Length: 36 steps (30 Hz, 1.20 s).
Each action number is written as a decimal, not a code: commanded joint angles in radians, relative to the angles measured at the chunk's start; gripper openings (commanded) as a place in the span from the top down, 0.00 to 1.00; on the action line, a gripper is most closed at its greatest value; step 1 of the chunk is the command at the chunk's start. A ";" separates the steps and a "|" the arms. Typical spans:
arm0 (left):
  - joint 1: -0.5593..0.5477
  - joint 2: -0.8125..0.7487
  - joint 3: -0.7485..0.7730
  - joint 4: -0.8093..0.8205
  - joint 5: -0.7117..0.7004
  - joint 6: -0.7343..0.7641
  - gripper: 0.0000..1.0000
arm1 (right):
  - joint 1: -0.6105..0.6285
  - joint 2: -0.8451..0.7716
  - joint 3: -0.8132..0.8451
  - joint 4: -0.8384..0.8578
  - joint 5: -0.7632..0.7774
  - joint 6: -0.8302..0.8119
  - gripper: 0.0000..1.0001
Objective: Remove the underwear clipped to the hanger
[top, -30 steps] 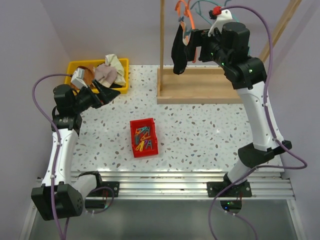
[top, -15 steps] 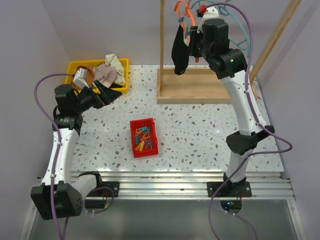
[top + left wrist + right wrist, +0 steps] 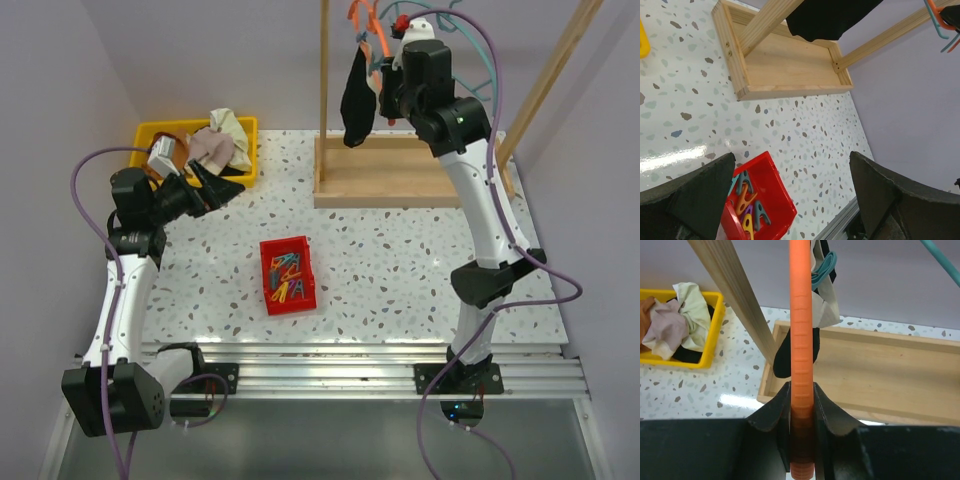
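Note:
Black underwear with white parts (image 3: 355,95) hangs from an orange hanger on the wooden rack, held by a teal clip. My right gripper (image 3: 385,75) is up at the hanger. In the right wrist view it (image 3: 801,390) is shut on the ribbed orange hanger (image 3: 801,330), with the black underwear (image 3: 782,360) just behind. A rust-brown garment (image 3: 644,310) lies in the yellow bin. My left gripper (image 3: 215,180) hangs open above the table near that bin, its jaws (image 3: 790,170) wide with nothing between them.
The yellow bin (image 3: 148,131) at the back left holds a bundle of pale cloth (image 3: 212,148). A red tray (image 3: 288,275) of coloured clips sits mid-table. The wooden rack base (image 3: 400,185) and its upright post (image 3: 324,70) stand at the back right.
My right arm swung left toward the orange hanger and its jaws closed on it. The black underwear shifted slightly. The left arm stayed where it was.

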<state>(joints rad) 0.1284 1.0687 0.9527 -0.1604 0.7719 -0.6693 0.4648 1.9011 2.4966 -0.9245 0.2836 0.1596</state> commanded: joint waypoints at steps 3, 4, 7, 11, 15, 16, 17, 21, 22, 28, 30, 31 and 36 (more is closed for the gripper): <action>-0.006 0.000 0.027 0.079 0.040 -0.026 0.00 | 0.002 -0.022 0.035 0.033 0.061 0.014 1.00; -0.003 0.008 0.032 0.094 0.040 -0.053 0.00 | 0.003 -0.036 0.024 0.053 0.069 0.017 1.00; -0.004 0.042 0.064 0.201 0.047 -0.154 0.00 | 0.003 -0.108 -0.057 0.180 0.098 0.037 1.00; -0.003 0.088 0.103 0.430 0.050 -0.337 0.00 | 0.003 -0.172 -0.163 0.356 0.135 0.083 1.00; -0.004 0.123 0.132 0.492 0.053 -0.411 0.00 | 0.003 -0.178 -0.179 0.411 0.147 0.118 1.00; -0.004 0.132 0.141 0.486 0.056 -0.397 0.00 | 0.002 -0.177 -0.180 0.415 0.149 0.121 1.00; -0.004 0.137 0.147 0.469 0.058 -0.389 0.00 | 0.002 -0.181 -0.197 0.440 0.149 0.123 1.00; -0.004 0.149 0.152 0.456 0.073 -0.375 0.00 | 0.003 -0.226 -0.283 0.519 0.144 0.136 1.00; -0.006 0.148 0.150 0.452 0.073 -0.371 0.00 | 0.002 -0.235 -0.310 0.533 0.144 0.139 1.00; -0.006 0.162 0.150 0.443 0.084 -0.357 0.00 | 0.003 -0.257 -0.317 0.534 0.100 0.126 1.00; -0.006 0.163 0.149 0.438 0.084 -0.349 0.00 | 0.003 -0.219 -0.254 0.436 0.091 0.123 1.00; -0.004 0.165 0.149 0.435 0.084 -0.348 0.00 | 0.002 -0.205 -0.204 0.394 0.086 0.123 1.00; -0.004 0.160 0.141 0.427 0.086 -0.335 0.00 | 0.002 -0.154 -0.163 0.181 0.049 0.155 1.00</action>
<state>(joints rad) 0.1284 1.2327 1.0706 0.2386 0.8345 -1.0283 0.4664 1.7355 2.2917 -0.6567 0.3626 0.2848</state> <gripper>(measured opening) 0.997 0.200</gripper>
